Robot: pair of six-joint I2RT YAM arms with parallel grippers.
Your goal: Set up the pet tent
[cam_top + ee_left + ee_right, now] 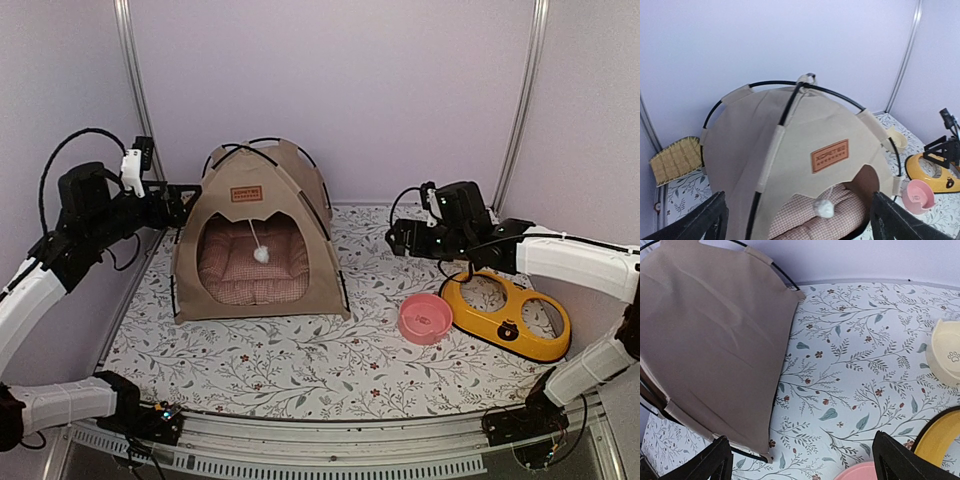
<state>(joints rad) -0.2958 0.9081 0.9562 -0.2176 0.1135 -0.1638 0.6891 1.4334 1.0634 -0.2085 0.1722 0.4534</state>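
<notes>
The counter, covered in a floral cloth, fills the space between the two arms. The tent stands upright on its rear left part, close to the back wall, with its arched opening facing the arms. Thin black poles cross at its peak and bow down through fabric sleeves to the base.

A pink checked cushion lies inside the tent and fills its floor. A yellow feeder with two round wells sits on the right side of the counter, well apart from the tent. A pink bowl rests just beside the feeder's left end. In the right wrist view, a cream bowl with a paw print sits behind the feeder. A woven yellow mat shows behind the tent's left side in the left wrist view.

The left end effector hangs level just beside the tent's left wall, its fingers spread wide and gripping nothing. The right end effector hovers above the counter between tent and feeder, its fingers also spread and empty.

A brown label is sewn above the opening. A white pom-pom dangles on a string in the doorway, in front of the cushion.
</notes>
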